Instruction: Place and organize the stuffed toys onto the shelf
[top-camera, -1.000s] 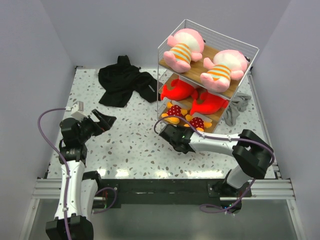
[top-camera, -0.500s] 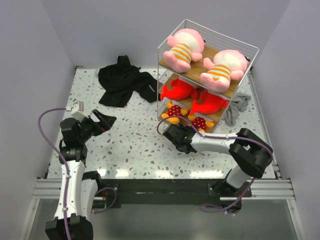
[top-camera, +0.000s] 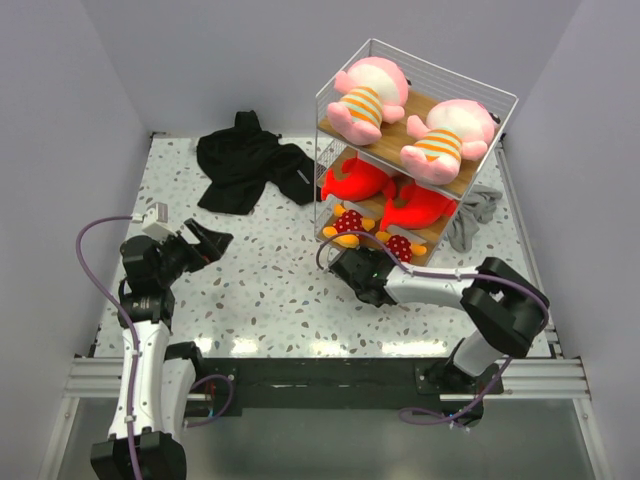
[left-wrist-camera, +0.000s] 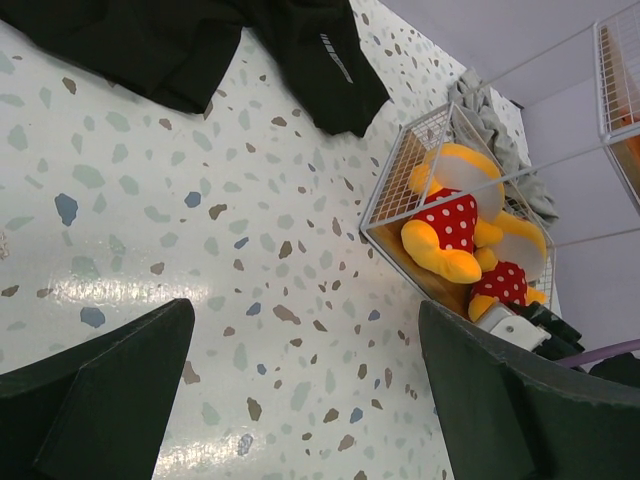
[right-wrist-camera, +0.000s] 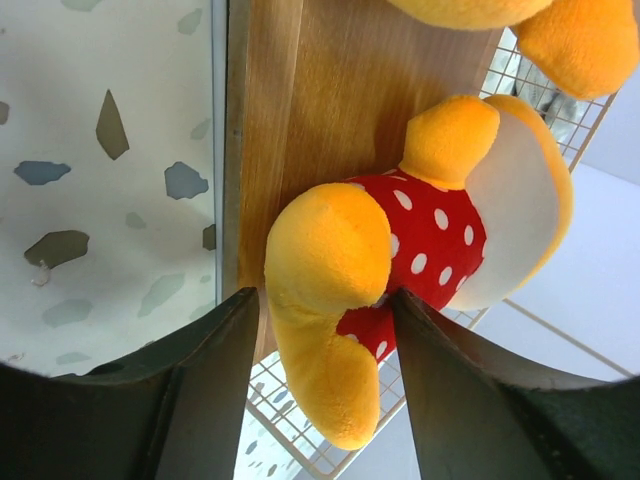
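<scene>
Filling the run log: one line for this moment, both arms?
left gripper: open, empty, above table | right gripper: straddles leg of orange-yellow toy on bottom board, grip unclear

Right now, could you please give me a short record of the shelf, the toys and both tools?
shelf: three boards, six toys on it
top board: two pink toys
middle board: two red toys
bottom board: two orange toys
left tool: open, empty, over the table
right tool: at the bottom board, straddles one orange toy's leg; grip unclear
off the shelf: black garment, grey cloth
</scene>
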